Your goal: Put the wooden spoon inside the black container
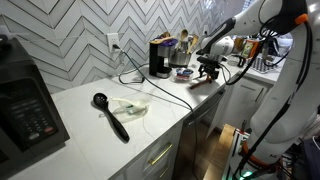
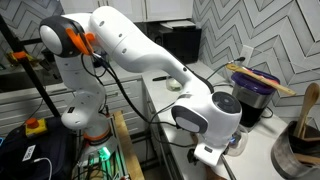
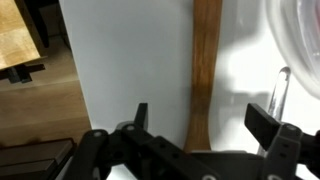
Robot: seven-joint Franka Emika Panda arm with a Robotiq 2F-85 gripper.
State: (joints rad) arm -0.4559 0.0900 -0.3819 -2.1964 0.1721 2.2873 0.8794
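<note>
On white counter (image 1: 75, 105), herringbone tile wall (image 1: 70, 35) behind, claw (image 3: 200, 115) spread over wooden spoon (image 3: 206, 60).

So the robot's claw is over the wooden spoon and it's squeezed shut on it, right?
Not quite. The claw is over the wooden spoon, but it is open, not squeezed shut. The wrist view shows this: the two fingers stand apart, one on each side of the spoon's handle, with white counter showing in the gap.
</note>
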